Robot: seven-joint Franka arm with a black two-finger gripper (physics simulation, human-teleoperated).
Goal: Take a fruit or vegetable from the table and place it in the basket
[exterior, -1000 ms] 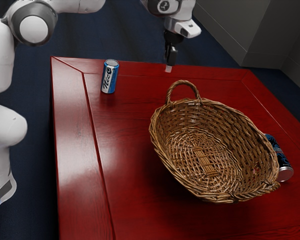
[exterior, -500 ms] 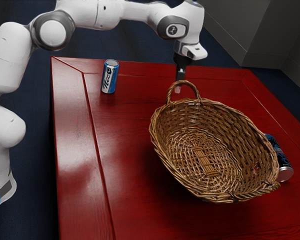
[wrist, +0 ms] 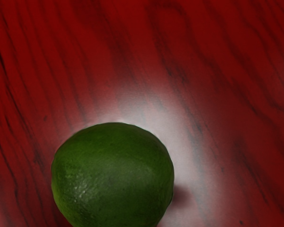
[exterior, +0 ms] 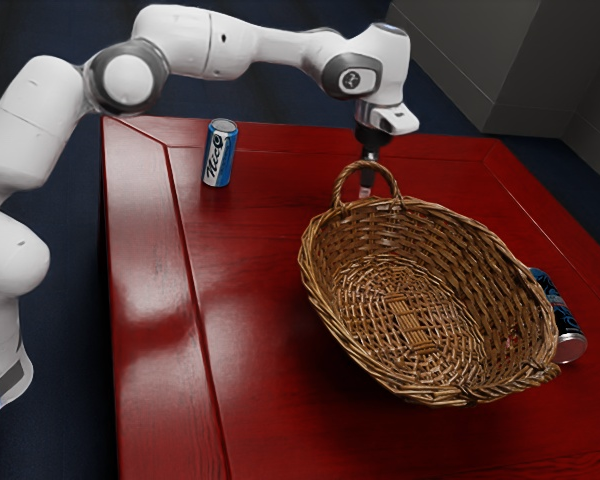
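Observation:
Behind the handle of the wicker basket [exterior: 460, 245], my gripper [exterior: 366, 188] points down low over the table, partly covered by that handle; whether it is open or shut cannot be made out. A round green fruit, like a lime [wrist: 112, 175], lies on the red table just under my hand in the wrist view. The basket stands with its inside facing the camera, and I see nothing in it but woven wicker.
A blue and white can [exterior: 219, 153] stands upright near the far edge of the red table [exterior: 260, 320], toward the exterior view's left. A dark can [exterior: 568, 330] lies beside the basket at the exterior view's right. The basket's handle [exterior: 365, 165] rises close to my hand.
My hand has come down and toward the exterior view's right, ending behind the basket's handle. The basket and both cans have stayed where they were.

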